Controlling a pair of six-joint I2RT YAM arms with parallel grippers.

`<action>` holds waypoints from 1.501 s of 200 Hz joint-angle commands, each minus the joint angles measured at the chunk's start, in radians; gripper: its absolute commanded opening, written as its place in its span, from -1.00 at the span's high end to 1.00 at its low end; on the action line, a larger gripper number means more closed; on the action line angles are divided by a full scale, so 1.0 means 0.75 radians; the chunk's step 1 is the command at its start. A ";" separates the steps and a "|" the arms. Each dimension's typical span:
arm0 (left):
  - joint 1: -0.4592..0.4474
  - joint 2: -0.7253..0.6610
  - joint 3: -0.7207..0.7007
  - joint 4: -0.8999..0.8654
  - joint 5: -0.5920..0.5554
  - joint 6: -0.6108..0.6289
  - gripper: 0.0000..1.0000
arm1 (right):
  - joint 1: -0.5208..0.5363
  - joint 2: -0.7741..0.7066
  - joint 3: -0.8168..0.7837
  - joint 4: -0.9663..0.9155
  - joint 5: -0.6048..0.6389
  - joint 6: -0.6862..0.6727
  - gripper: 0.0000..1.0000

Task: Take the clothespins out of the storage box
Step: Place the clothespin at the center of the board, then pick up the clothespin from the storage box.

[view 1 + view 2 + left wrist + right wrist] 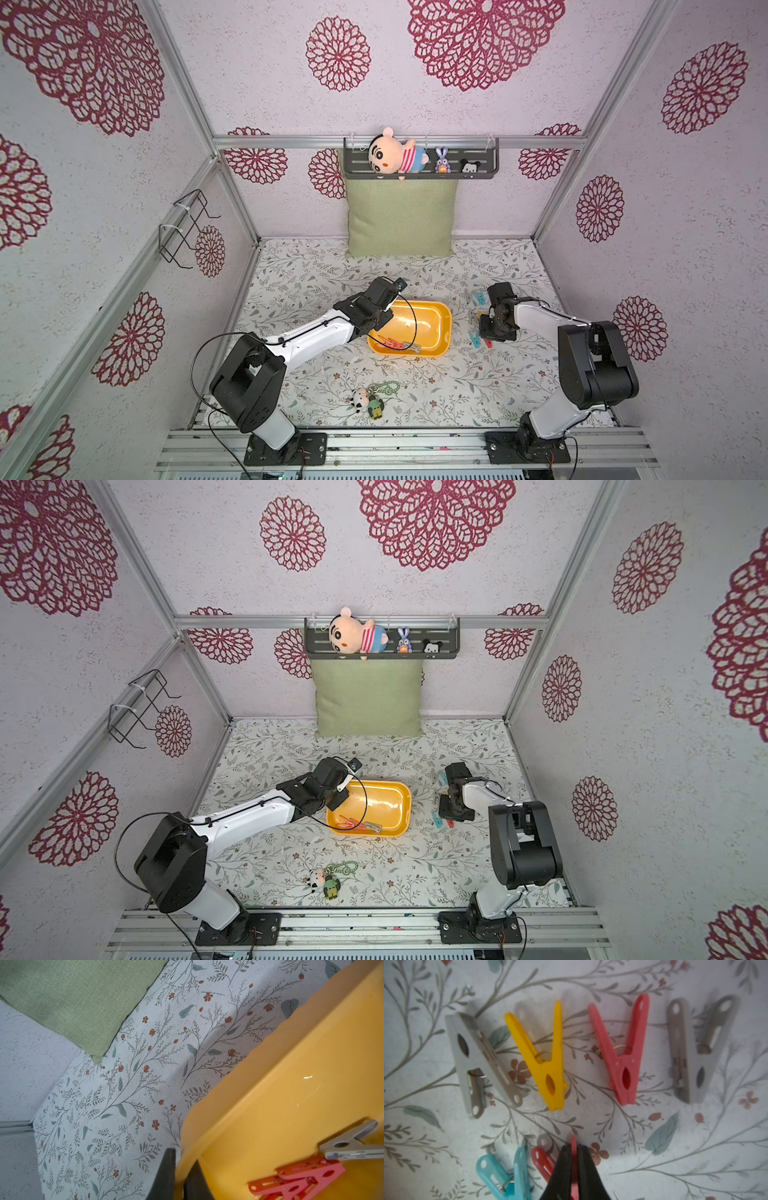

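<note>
The yellow storage box [440, 328] stands mid-table in both top views. My left gripper [181, 1169] is shut on its left rim, one finger outside the wall and one inside. Two red clothespins [295, 1180] and a grey one [351, 1147] lie inside along the near wall. To the right of the box, my right gripper [573, 1157] is shut on one leg of a red clothespin [543, 1160] just above the table. Grey [481, 1064], yellow [548, 1064], red [623, 1059], grey [691, 1059] and teal [508, 1176] clothespins lie around it on the cloth.
A green pillow [401, 216] leans on the back wall under a dark shelf [482, 166] holding plush toys. A plush keychain [368, 401] lies near the front edge. A black wire rack [187, 228] hangs on the left wall.
</note>
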 commanded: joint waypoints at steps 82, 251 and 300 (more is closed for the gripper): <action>-0.025 -0.008 0.003 -0.060 -0.026 0.036 1.00 | -0.008 -0.351 0.138 -0.197 -0.051 0.009 0.39; -0.027 -0.006 0.020 -0.085 -0.009 0.046 1.00 | 0.802 -0.453 -0.207 0.658 -0.196 0.259 0.45; -0.027 0.011 0.133 -0.204 -0.110 0.270 1.00 | 0.785 -0.431 -0.229 0.689 -0.053 0.322 0.47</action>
